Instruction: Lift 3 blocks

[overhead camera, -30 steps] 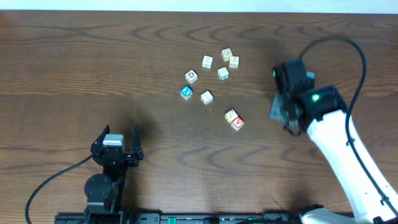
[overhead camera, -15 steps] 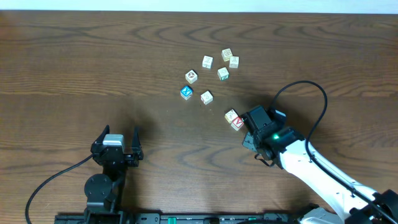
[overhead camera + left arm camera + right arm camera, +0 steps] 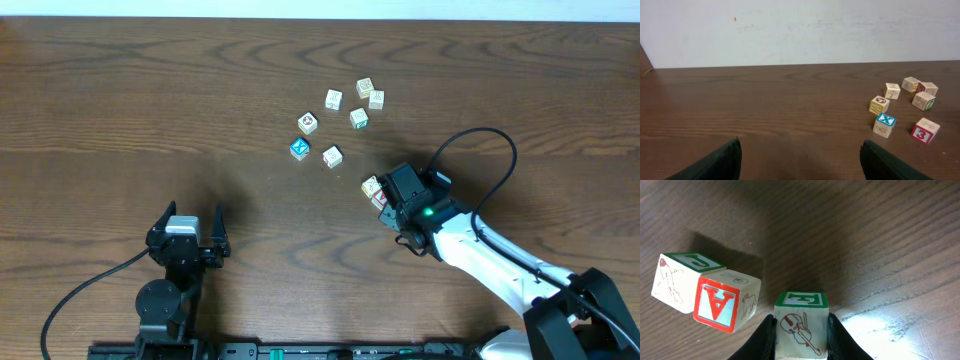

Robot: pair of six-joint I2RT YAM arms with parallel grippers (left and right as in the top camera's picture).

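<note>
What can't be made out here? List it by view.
Right wrist: the bottom edge cuts off the held block and the right tool, so resting or lifted is unclear.
Overhead: the tool itself covers that block and part of the red A block.
Left wrist: marks on the far cubes are too small to read.

I note fingers (image 3: 715, 162) spread wide at near edge. Seven cubes (image 3: 923, 100) clustered right on tabletop (image 3: 765, 100); blue X cube (image 3: 885, 120) and red 3 cube (image 3: 921, 134) nearest.

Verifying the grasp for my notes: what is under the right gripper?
A violin-picture block clamped in its jaws, next to the red A block. The held block's underside is hidden, so table contact is unclear.
</note>
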